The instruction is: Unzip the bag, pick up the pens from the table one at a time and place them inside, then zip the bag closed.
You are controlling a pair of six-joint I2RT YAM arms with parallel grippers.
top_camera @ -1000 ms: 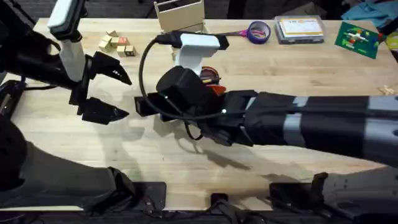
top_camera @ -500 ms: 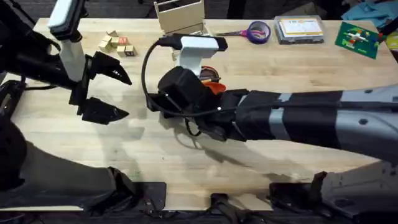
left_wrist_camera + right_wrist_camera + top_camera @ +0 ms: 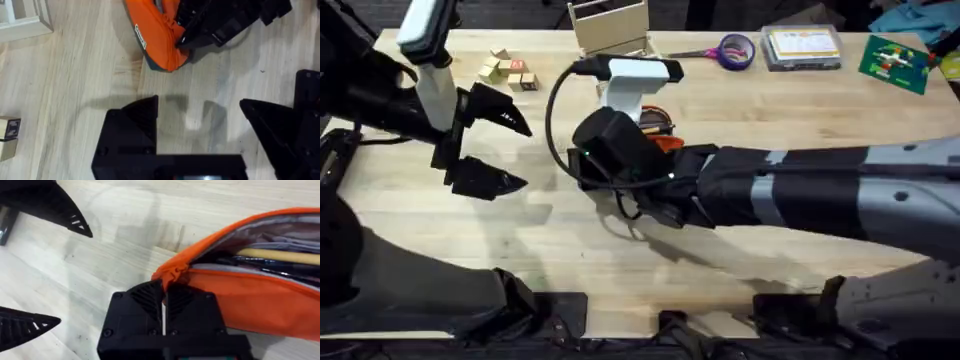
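Note:
The orange bag (image 3: 260, 300) lies on the table (image 3: 800, 110) with its mouth gaping. Inside it I see a tan pen (image 3: 280, 256) above a dark pen (image 3: 280, 267). My right gripper (image 3: 165, 300) is shut on the puckered end of the bag's zipper line. In the overhead view that arm reaches across the middle and covers most of the bag (image 3: 667, 141). My left gripper (image 3: 515, 152) stands open to the left of the bag, holding nothing. In its wrist view, the left gripper (image 3: 200, 117) hovers short of the bag's end (image 3: 155, 35).
A wooden box (image 3: 610, 25) and small wooden blocks (image 3: 505, 68) sit at the back left. Purple-handled scissors (image 3: 735, 48), a clear case (image 3: 803, 45) and a green card (image 3: 892, 60) line the back right. Bare tabletop lies at the front.
My right gripper has closed on the bag's end. The left arm has stayed put.

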